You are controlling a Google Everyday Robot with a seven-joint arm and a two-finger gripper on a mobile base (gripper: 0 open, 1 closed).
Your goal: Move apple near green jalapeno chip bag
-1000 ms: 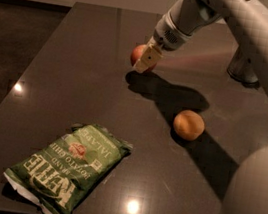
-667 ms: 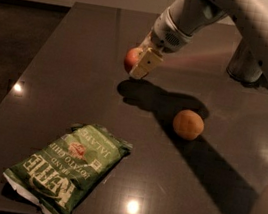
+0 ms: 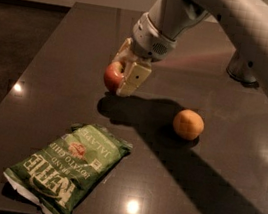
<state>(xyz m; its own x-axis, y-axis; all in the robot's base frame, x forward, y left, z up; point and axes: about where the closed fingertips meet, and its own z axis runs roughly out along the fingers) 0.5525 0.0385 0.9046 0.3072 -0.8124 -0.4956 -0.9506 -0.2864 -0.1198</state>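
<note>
The red apple (image 3: pixel 112 77) is held between the cream fingers of my gripper (image 3: pixel 119 79), lifted above the dark table (image 3: pixel 56 56); only its left side shows past the fingers. The green jalapeno chip bag (image 3: pixel 68 166) lies flat at the front left of the table, below and slightly left of the gripper, with a gap between them. The gripper's shadow falls on the table just under it.
A plain orange round fruit (image 3: pixel 188 124) sits on the table to the right of the gripper. My white arm (image 3: pixel 238 24) crosses the upper right. A grey base (image 3: pixel 241 70) stands at the back right. The table's front edge runs just below the bag.
The gripper has carried the apple forward and to the left, toward the chip bag. The bag and the orange fruit have not moved.
</note>
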